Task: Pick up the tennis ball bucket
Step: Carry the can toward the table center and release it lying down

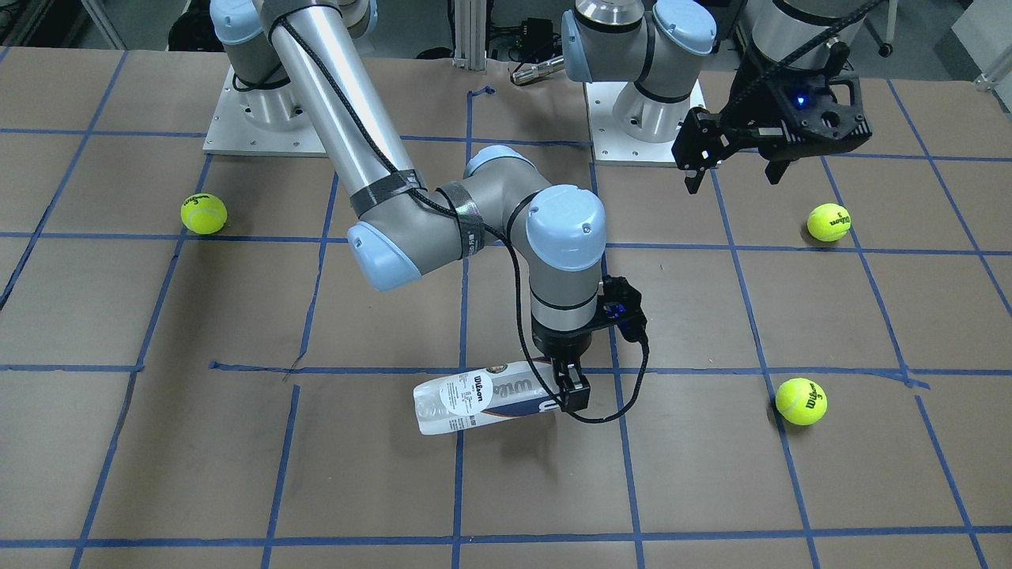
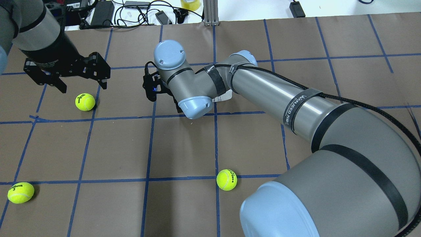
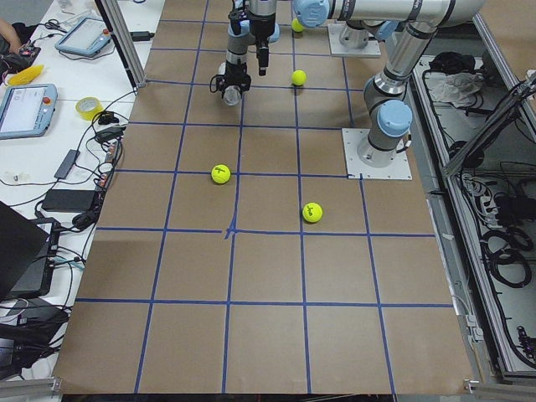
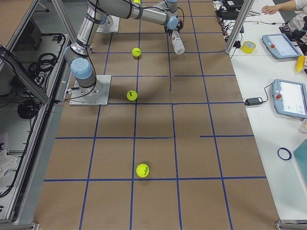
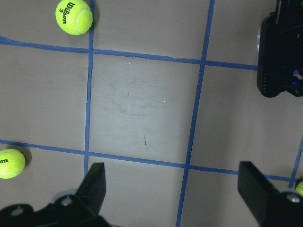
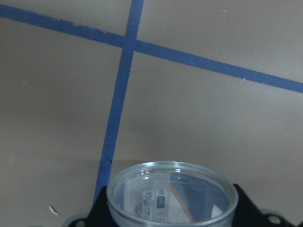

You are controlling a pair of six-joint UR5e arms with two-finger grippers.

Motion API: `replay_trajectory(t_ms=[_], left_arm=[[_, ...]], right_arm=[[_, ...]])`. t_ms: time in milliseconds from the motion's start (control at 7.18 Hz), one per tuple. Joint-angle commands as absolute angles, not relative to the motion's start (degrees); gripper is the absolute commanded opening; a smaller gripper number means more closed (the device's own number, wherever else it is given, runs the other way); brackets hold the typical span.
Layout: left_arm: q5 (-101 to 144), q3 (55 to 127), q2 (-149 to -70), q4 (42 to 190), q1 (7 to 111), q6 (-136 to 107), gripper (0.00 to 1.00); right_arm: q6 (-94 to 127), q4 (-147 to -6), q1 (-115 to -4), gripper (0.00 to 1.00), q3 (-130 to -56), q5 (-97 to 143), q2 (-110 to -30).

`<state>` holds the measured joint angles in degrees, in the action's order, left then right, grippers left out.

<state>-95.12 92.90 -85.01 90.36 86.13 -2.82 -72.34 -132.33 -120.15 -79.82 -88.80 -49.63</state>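
While the right jaws sit clamped on one end of the tennis ball bucket (image 1: 474, 401), the can lies near-horizontal over the middle of the counter (image 1: 237, 474). Its label faces up and its free end points to the robot's right. Can't tell from any view whether it clears the surface. In the right wrist view the can's clear round end is at the bottom edge, with counter beyond it.

Left jaws are spread wide and hold nothing. They hover over the robot's left side, well apart from the bucket.

Surface: brown paper gridded with blue tape (image 6: 213, 64), some strips torn or skewed. Five loose tennis balls:
- one (image 2: 85, 102) near the left jaws
- one (image 2: 20, 192) on the left side, close to the robot
- one (image 2: 226, 179) near the middle and two on the right side

All are well apart from the bucket.

Room: both arm bases sit on white plates (image 1: 229, 134) on the counter. A white bench (image 4: 259, 72) along the far side carries teach pendants (image 4: 291, 98), a yellow tape roll (image 4: 248, 47) and a blue ring (image 4: 284, 154). An operator's hand (image 4: 276, 8) rests at its far end. Cable bundles (image 4: 26, 108) lie in the trough behind the robot.
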Motion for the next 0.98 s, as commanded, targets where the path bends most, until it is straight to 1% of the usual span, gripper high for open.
replay_trajectory(t_ms=[0, 139, 279, 418, 557, 836], left_arm=[[-94.9, 92.8, -85.2, 90.4, 86.0, -2.7, 1.0], [-94.7, 92.7, -85.5, 90.4, 86.0, -2.7, 1.0], [-95.5, 92.8, -85.2, 90.6, 85.9, -2.6, 1.0], [-95.5, 92.9, -85.7, 90.4, 85.7, -2.5, 1.0], [-94.5, 93.1, -86.2, 89.6, 85.5, -2.5, 1.0], [-89.1, 93.3, -87.5, 88.7, 83.9, -2.5, 1.0]], right_arm=[[-72.5, -133.2, -119.4, 1.0, -80.4, -87.9, -49.7], [-72.2, -132.6, -118.3, 1.0, -79.8, -87.5, -50.0], [-71.4, -131.9, -114.0, 1.0, -79.3, -82.7, -51.5], [-70.2, -127.6, -108.9, 1.0, -79.1, -77.3, -54.3], [-70.1, -120.8, -105.6, 1.0, -79.2, -76.8, -58.7], [-63.3, -114.1, -99.3, 1.0, -79.4, -76.8, -63.2]])
